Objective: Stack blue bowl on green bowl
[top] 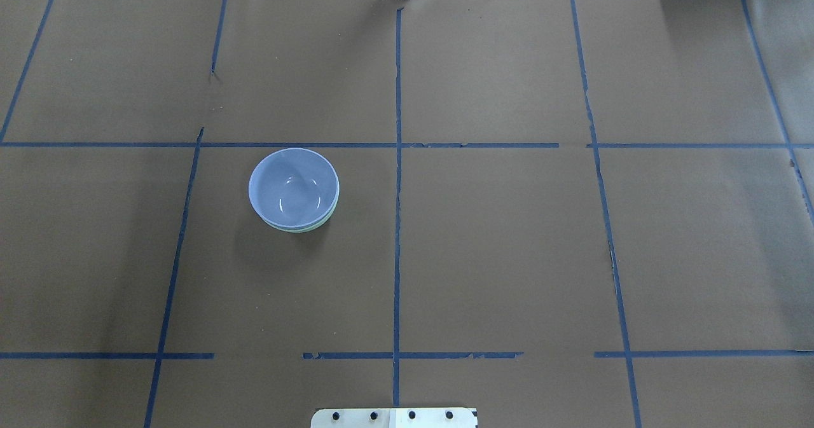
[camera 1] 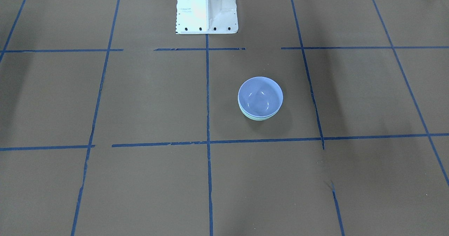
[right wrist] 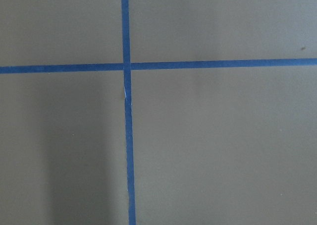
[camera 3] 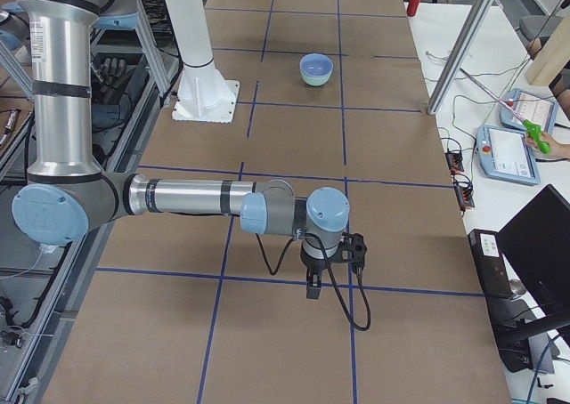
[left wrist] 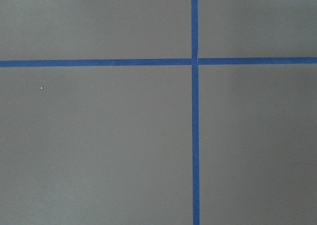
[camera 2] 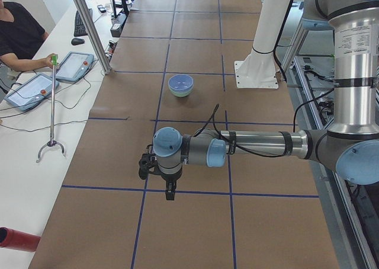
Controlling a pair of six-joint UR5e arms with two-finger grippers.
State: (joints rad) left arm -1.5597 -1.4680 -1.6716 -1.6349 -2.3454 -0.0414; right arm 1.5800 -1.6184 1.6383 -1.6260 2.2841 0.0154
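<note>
Blue bowl (camera 1: 260, 96) nested in green bowl (camera 1: 259, 118): stacking looks finished.
The pair sits on the bench's (camera 1: 140, 99) left half, inside a tape (camera 1: 207, 88) square, with nothing near or blocking it. Left arm (camera 2: 260, 144) and right arm (camera 3: 187, 197) hover well apart from it; they hold nothing, but whether their jaws are open cannot be told.

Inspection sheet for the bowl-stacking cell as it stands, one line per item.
Surface: brown paper with a blue tape grid.
Job's things: blue bowl sits upright, nested in green bowl; stack looks done.
Clutter: nothing seen.
Grippers: left pincer and right pincer hang over tape lines, far from the bowls; open or shut cannot be told.
Cables: black cable loops at the right wrist; the left wrist has one too.
Surroundings: operator with pendants at a side bench; white pedestal.
</note>
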